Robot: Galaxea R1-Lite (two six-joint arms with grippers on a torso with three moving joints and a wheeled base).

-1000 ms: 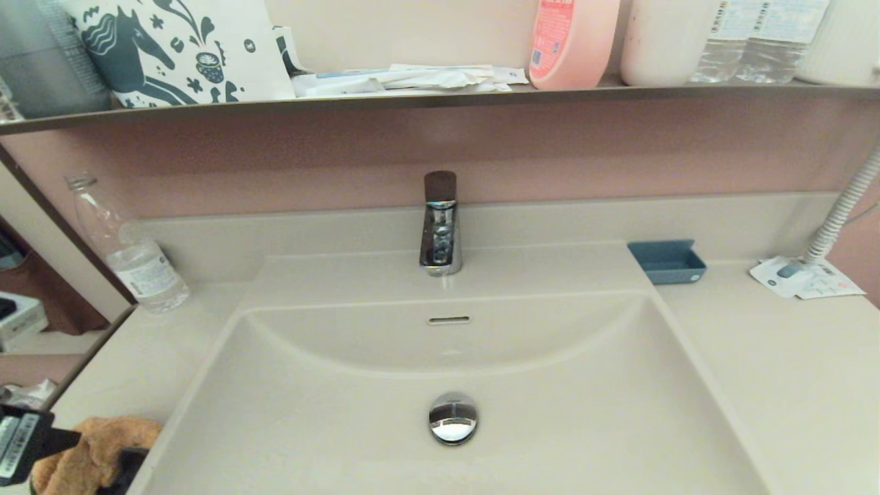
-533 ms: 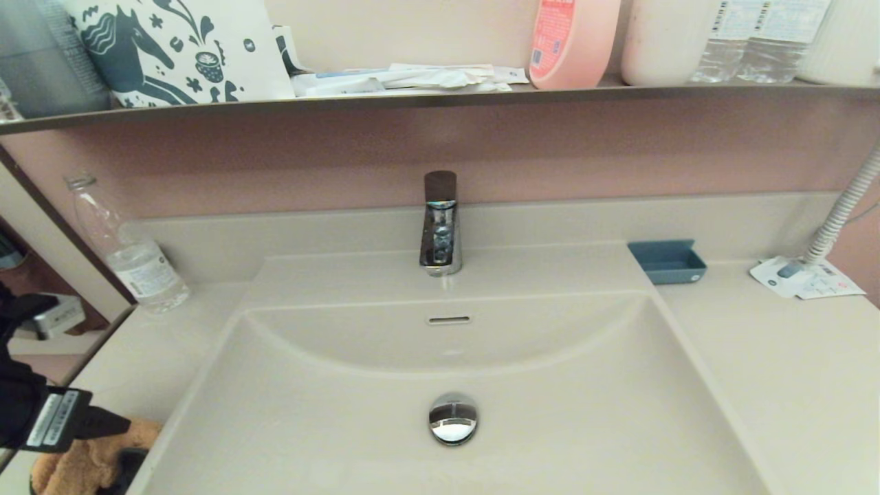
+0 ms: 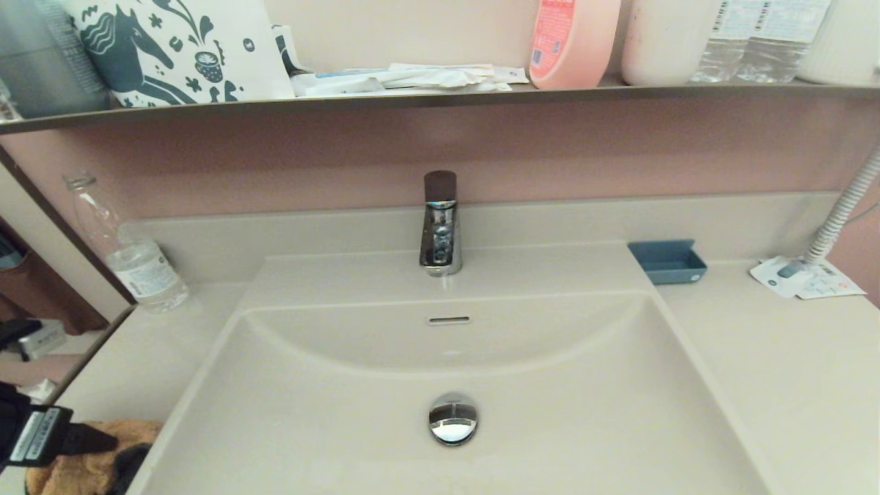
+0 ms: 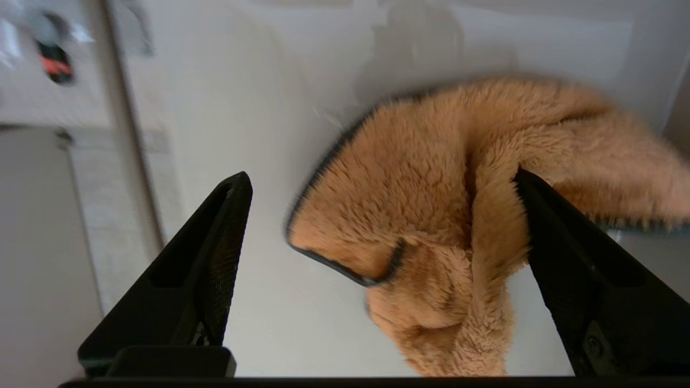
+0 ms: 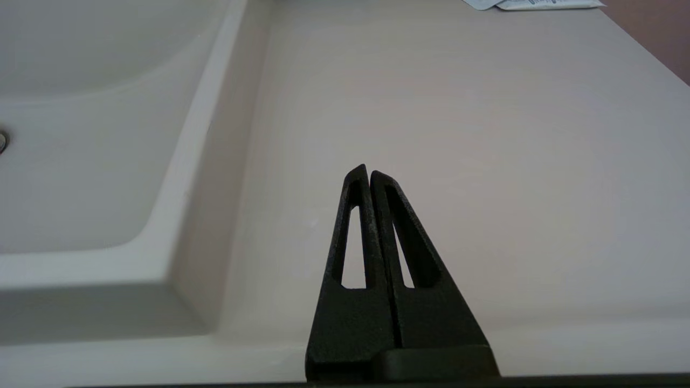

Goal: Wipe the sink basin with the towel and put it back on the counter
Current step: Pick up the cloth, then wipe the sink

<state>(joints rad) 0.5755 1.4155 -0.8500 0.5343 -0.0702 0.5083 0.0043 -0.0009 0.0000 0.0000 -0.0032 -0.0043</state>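
Observation:
A fluffy orange-brown towel [image 3: 72, 473] with a dark hem lies bunched on the counter [image 3: 137, 350] at the near left corner, beside the sink basin [image 3: 550, 412]. My left gripper [image 3: 113, 450] hangs over it, open. In the left wrist view the towel [image 4: 431, 178] sits between the wide-spread fingers of the left gripper [image 4: 380, 175], pressed against one finger and well clear of the other. The basin's chrome drain stopper [image 3: 452, 417] is bare. My right gripper [image 5: 368, 171] is shut on nothing, low over the counter [image 5: 458, 108] to the right of the basin [image 5: 81, 161].
A chrome tap [image 3: 440, 230] stands behind the basin. A clear bottle [image 3: 130, 254] stands at the back left. A small blue tray [image 3: 667, 261], paper packets [image 3: 804, 278] and a ribbed hose [image 3: 842, 210] are at the back right. An upper shelf [image 3: 440, 96] carries bottles.
The left gripper moved down toward the towel and opened wider. The towel has stayed on the counter.

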